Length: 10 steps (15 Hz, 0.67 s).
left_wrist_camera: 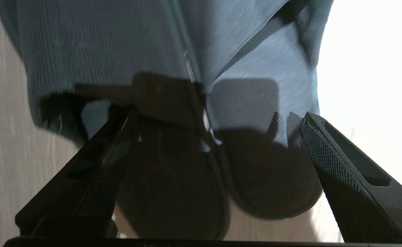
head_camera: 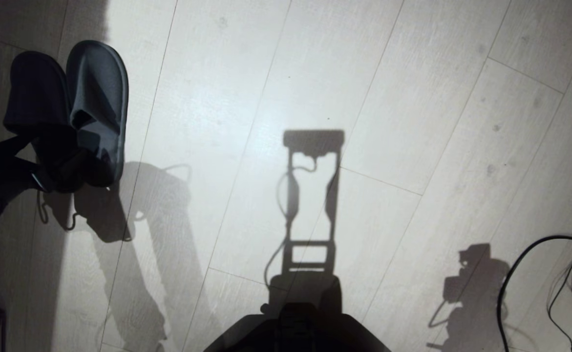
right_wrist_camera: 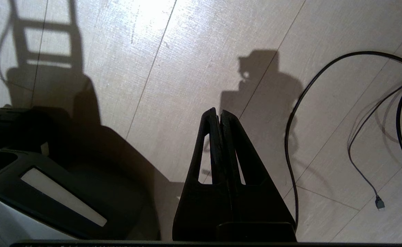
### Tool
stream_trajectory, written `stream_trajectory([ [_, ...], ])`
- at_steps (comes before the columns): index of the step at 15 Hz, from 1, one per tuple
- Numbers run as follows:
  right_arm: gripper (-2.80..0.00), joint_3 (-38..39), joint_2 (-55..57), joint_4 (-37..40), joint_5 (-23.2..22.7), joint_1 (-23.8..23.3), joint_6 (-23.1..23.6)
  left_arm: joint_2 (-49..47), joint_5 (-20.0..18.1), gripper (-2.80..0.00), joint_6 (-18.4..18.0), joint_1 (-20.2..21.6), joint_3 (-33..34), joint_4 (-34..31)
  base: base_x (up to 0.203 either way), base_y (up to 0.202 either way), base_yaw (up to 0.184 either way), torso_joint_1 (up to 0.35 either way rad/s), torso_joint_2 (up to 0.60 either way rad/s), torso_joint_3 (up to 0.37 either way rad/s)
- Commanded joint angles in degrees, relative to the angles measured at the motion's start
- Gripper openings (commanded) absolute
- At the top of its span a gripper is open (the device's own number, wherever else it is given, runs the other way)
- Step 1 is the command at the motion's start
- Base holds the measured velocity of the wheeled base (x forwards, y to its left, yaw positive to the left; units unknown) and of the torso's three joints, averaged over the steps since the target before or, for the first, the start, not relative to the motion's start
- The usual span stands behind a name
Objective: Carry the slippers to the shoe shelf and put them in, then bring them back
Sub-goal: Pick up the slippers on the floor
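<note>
Slippers: the pair of dark blue-grey soft fabric slippers (head_camera: 78, 112) lies side by side on the pale wood-plank floor (head_camera: 364, 98), toes pointing away from the robot, heels toward the left gripper
Left gripper: the left gripper (left_wrist_camera: 218, 151) is low at the heel end, its black textured jaws spread wide; both heels sit between the jaws, one finger (left_wrist_camera: 341, 175) just outside the outer slipper's edge, whether anything touches I cannot tell
Right gripper: the right gripper (right_wrist_camera: 219, 115) hangs above bare floor, well apart from the slippers, its jaws pressed together on nothing
Cable: a thin black cable (right_wrist_camera: 290, 144) loops on the floor beside the closed jaws
Shadows: the robot's shadow falls across the planks
</note>
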State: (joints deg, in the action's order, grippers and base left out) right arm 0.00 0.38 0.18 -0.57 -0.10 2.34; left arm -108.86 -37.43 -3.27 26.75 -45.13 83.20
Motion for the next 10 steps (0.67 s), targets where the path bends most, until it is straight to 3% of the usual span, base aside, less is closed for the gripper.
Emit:
stream_trajectory([
  [1, -2.80, 0.00, 0.06, -0.01, -0.04, 0.01, 0.03, -0.56, -0.19, 0.00, -0.77, 0.24, -0.31, -0.67, 0.000, 0.000, 0.000, 0.000, 0.00, 0.000],
  [7, -2.80, 0.00, 0.06, -0.01, -0.04, 0.01, 0.03, -2.72, 0.04, 0.00, -0.75, 0.06, -1.45, -0.30, 0.000, 0.000, 0.000, 0.000, 0.00, 0.000],
  [10, -2.80, 0.00, 0.06, -0.01, -0.04, -0.05, 0.03, -4.50, 0.41, 0.00, 1.43, -1.08, -3.26, -0.32, 0.000, 0.000, 0.000, 0.000, 0.00, 0.000],
])
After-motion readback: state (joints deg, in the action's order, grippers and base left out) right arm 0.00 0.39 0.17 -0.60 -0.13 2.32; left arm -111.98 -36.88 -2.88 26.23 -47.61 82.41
